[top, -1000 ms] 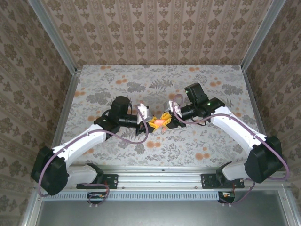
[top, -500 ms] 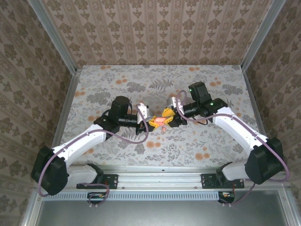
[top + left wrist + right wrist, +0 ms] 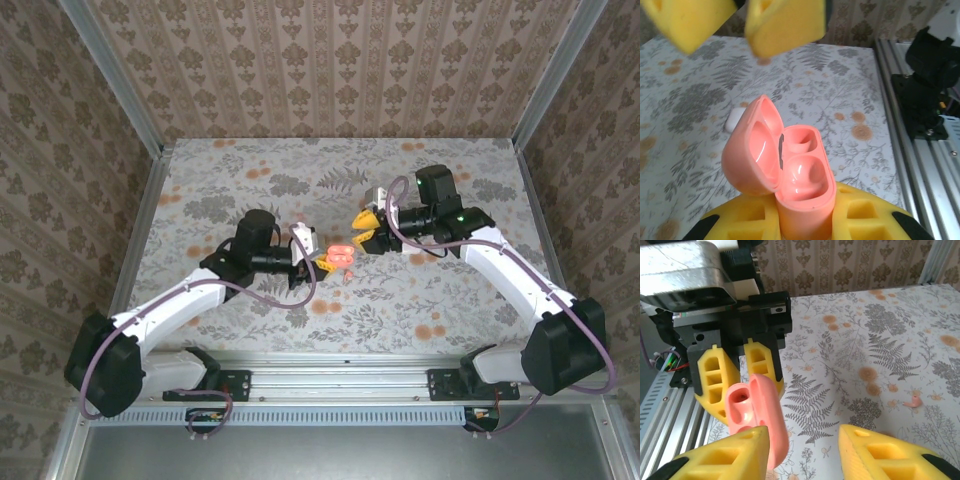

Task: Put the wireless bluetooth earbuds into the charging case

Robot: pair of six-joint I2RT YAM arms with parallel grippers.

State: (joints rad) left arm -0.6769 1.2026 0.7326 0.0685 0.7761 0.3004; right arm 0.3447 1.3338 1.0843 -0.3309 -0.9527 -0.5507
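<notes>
Left gripper (image 3: 324, 263) clamps the open pink case (image 3: 800, 175); right gripper (image 3: 367, 228) hangs just beside the case, jaws apart, empty.

I work in a test booth, a lab rig rather than a home. Wallpaper-print panels (image 3: 330, 70) close the left, right and far sides, held by bare aluminium posts (image 3: 111, 75). A flowered sheet covers the table (image 3: 220, 170). A metal rail (image 3: 340, 376) runs along the near edge.
</notes>
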